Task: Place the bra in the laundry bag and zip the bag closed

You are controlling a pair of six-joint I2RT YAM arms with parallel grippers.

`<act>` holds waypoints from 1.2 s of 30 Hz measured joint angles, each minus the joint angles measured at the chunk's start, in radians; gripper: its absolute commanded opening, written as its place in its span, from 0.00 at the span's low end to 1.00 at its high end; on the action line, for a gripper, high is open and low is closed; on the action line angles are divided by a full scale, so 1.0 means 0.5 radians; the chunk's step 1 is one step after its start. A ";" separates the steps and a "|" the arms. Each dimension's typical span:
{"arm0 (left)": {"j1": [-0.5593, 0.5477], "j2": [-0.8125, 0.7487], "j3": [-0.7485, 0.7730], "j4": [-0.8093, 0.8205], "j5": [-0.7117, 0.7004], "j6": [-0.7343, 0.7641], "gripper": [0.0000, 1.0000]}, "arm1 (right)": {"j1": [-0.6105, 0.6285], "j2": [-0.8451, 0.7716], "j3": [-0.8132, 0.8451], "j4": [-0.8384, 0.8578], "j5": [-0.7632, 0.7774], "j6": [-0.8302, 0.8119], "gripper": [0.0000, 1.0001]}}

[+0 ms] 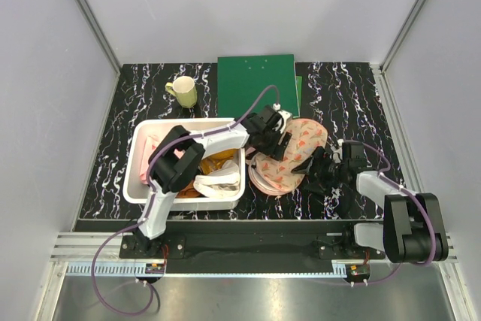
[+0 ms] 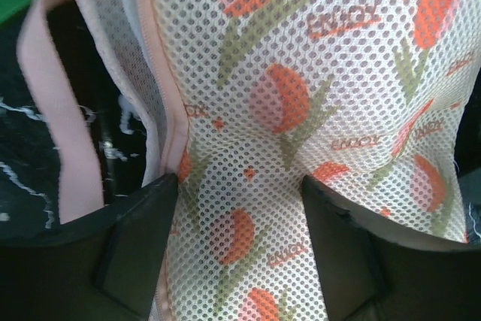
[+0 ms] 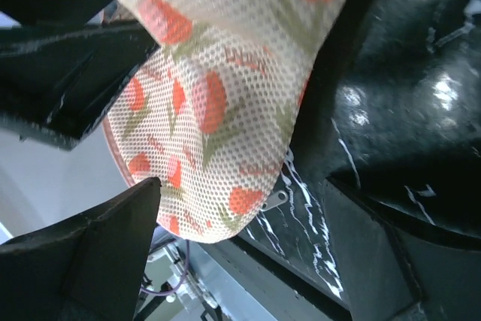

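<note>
While laundry bag (image 1: 297, 148) is between left gripper's open fingers, right gripper (image 3: 242, 186) is held spread at right edge; zipper (image 2: 174, 103) can be jammed if bag is bunched.

Laundry bag (image 1: 297, 148) — cream net, orange-red flowers, green leaves, pink edge. Table (image 1: 346, 99) black, white wiggly lines. Board (image 1: 255, 84) green. Mug (image 1: 183, 93) pale yellow. Bin (image 1: 188, 199) white — cloth (image 1: 220, 161) in it orange.

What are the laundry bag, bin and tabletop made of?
The laundry bag: matte mesh fabric, probably synthetic; fine open holes, printed tulips, smooth pink edge tape. The bin: likely white plastic, smooth, with a rounded moulded rim. The tabletop: black with white veins, marble-look; stone or laminate, cannot tell.
</note>
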 measured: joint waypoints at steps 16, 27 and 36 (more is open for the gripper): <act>0.120 -0.121 -0.259 0.372 0.218 -0.136 0.26 | 0.000 0.309 -0.113 0.788 -0.159 0.327 0.85; 0.120 -0.123 -0.262 0.394 0.319 -0.157 0.25 | 0.002 0.520 -0.193 1.218 -0.179 0.433 0.58; 0.121 -0.123 -0.255 0.386 0.369 -0.149 0.57 | 0.002 0.615 -0.348 1.501 -0.075 0.499 0.17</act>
